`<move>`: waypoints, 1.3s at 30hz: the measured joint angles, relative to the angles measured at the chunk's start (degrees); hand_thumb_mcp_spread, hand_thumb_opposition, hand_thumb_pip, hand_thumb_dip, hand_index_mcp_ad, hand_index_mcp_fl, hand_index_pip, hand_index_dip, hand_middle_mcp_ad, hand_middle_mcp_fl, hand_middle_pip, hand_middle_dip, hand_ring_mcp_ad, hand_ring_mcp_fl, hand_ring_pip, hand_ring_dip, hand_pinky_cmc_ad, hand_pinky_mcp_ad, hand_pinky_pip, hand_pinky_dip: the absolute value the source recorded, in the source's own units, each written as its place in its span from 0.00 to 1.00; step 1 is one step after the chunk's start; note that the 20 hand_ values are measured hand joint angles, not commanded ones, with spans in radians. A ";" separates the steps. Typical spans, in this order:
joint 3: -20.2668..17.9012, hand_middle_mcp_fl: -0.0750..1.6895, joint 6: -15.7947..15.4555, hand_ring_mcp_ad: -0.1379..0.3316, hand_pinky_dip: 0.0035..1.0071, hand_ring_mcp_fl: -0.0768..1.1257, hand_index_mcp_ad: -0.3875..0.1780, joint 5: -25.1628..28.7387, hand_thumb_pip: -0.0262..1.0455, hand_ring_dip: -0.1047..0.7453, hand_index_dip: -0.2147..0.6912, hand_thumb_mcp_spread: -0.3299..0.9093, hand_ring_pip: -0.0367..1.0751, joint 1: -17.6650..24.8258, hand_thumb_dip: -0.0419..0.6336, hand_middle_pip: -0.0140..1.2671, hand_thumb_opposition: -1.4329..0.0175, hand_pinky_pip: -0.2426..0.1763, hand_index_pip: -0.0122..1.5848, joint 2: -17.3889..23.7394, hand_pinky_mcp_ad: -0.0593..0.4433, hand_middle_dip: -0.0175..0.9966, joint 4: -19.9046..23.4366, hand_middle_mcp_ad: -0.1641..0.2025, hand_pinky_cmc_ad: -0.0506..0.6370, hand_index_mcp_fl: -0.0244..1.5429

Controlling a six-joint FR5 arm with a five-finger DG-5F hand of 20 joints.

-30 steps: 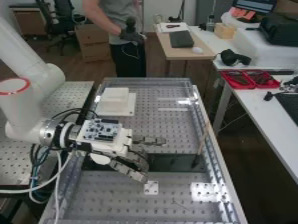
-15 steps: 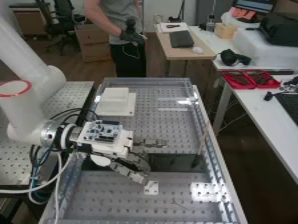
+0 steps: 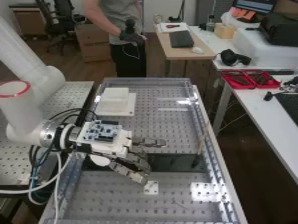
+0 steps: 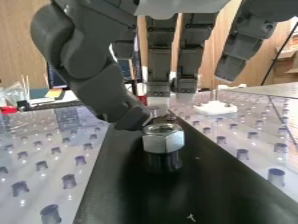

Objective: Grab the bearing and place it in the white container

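Over the middle of the perforated bench, the hand (image 3: 136,159) reaches in from the left in the high view, its fingers and thumb apart. Those partly bent fingers hang down in the wrist view, where the hand (image 4: 159,55) is open. A shiny six-sided metal piece, seemingly the bearing (image 4: 163,139), stands on a black strip (image 4: 199,200) just below the thumb's tip. Whether the thumb touches it, I cannot tell. At the bench's far left in the high view is the white container (image 3: 113,105), a low square form with a raised block.
A small white plate (image 3: 151,188) lies just nearer than the hand. The dark strip (image 3: 176,163) crosses the perforated bench (image 3: 133,205). A thin rod (image 3: 201,145) leans by the right rail. Red trays (image 3: 249,79) are on the side table at right.
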 joint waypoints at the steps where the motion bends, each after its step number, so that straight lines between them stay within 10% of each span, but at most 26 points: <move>1: -0.01 0.09 -0.02 0.40 0.18 0.13 0.46 0.00 0.83 0.78 0.03 0.71 0.55 0.01 0.56 0.85 0.39 0.70 0.13 0.00 0.64 0.79 0.00 0.53 0.63 0.03; 39: -0.57 0.16 0.43 0.40 0.18 0.27 0.45 1.34 0.81 0.77 0.03 0.70 0.58 0.41 0.56 0.85 0.40 0.77 0.16 -0.47 0.65 0.79 2.08 0.54 0.64 0.03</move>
